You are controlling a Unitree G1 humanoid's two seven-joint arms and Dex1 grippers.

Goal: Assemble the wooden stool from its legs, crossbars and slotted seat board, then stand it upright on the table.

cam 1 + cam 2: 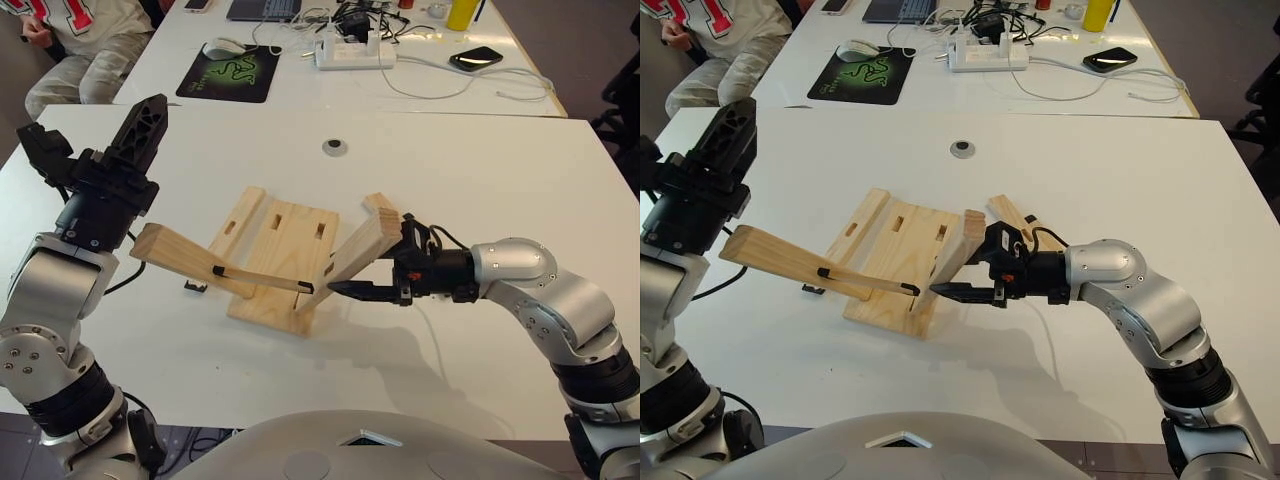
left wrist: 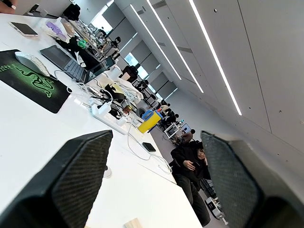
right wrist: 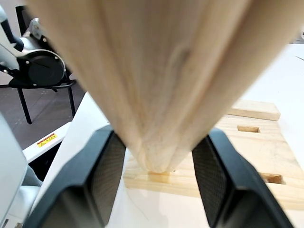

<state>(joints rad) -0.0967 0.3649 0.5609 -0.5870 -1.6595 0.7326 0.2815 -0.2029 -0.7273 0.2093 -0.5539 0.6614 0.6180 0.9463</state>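
Right gripper point(image 1: 362, 291) is clamping a wooden leg point(image 1: 356, 250), its end touching the slotted seat board point(image 1: 280, 245); left gripper point(image 2: 156, 161) is hovering raised, jaws apart.

Both head eyes look forward and down over the worktop point(image 1: 450, 200), sharing the slotted seat board point(image 1: 285, 250). The left wrist camera faces up past the left end effector point(image 2: 152, 190) toward the ceiling point(image 2: 228, 47). The right wrist camera sits close against a wooden leg point(image 3: 156, 71), that board beyond.

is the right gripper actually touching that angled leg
Touching. The right wrist view shows the leg squeezed between the right gripper's fingers, both against its sides.
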